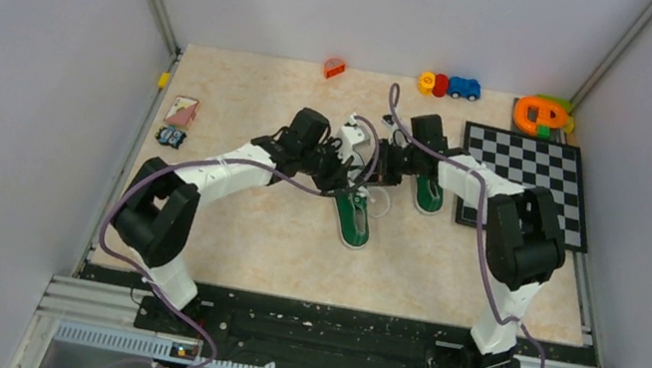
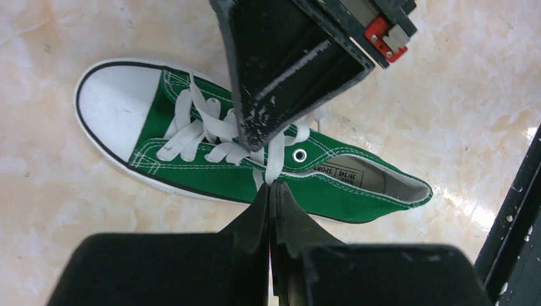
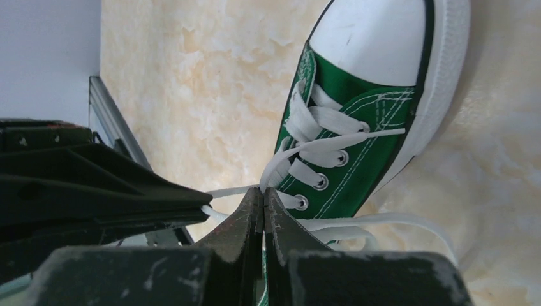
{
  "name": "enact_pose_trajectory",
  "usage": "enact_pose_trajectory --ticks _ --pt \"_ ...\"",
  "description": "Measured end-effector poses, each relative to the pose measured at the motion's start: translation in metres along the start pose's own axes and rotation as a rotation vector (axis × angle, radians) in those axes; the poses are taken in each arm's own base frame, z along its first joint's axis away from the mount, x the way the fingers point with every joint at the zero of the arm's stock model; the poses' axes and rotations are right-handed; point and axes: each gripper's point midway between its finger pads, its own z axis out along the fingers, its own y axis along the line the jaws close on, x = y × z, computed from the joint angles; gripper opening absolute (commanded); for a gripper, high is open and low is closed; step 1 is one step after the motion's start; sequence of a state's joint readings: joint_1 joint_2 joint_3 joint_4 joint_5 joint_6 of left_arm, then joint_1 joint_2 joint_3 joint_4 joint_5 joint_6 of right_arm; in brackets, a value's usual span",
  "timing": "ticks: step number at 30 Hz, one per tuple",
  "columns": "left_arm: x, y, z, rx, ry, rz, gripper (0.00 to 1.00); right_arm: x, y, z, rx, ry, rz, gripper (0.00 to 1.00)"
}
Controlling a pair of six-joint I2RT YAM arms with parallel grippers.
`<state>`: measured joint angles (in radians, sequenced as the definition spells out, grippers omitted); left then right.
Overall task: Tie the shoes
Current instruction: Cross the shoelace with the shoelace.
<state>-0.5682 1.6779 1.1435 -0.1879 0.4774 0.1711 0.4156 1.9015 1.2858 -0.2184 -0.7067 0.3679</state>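
One green shoe (image 1: 357,222) with a white toe cap lies mid-table, toe toward the back; the other shoe (image 1: 427,196) sits just to its right, partly under the right arm. My left gripper (image 2: 271,186) is shut on a white lace (image 2: 275,150) that rises from the top eyelets of the shoe (image 2: 357,201). My right gripper (image 3: 263,190) is shut on another lace strand (image 3: 281,159) of the same shoe (image 3: 376,146). Both grippers, left (image 1: 345,183) and right (image 1: 376,175), meet close above its lacing. Loose lace loops (image 3: 395,220) lie beside the shoe.
A checkerboard (image 1: 527,179) lies at the right. Toy cars (image 1: 463,88), an orange and green toy (image 1: 542,114) and an orange piece (image 1: 333,68) line the back edge. Small cards (image 1: 181,110) sit at the left. Grey walls close in three sides.
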Motion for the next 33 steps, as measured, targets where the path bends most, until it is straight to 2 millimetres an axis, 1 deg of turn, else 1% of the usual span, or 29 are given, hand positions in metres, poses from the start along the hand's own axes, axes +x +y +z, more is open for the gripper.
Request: enact_pose_trajectory --ticks 5,10,17,24,29,33 --pt "-0.010 0.005 -0.004 -0.016 -0.039 0.000 0.00 0.007 0.009 0.000 -0.060 0.033 0.008 0.00" --pt "-0.014 0.007 -0.004 -0.021 -0.058 0.009 0.00 0.009 0.016 0.001 -0.112 0.057 0.011 0.00" --pt "-0.017 0.010 -0.004 -0.026 -0.070 0.012 0.00 0.013 0.014 0.011 -0.159 0.100 0.029 0.00" --pt "-0.014 0.018 -0.003 -0.061 -0.059 -0.002 0.00 0.017 0.020 0.010 -0.215 0.126 0.015 0.00" --pt "-0.004 0.024 0.004 -0.078 -0.034 -0.020 0.00 0.020 0.027 0.008 -0.261 0.140 0.001 0.00" --pt "-0.001 0.025 0.006 -0.083 -0.026 -0.034 0.00 0.022 0.031 0.006 -0.289 0.147 -0.012 0.00"
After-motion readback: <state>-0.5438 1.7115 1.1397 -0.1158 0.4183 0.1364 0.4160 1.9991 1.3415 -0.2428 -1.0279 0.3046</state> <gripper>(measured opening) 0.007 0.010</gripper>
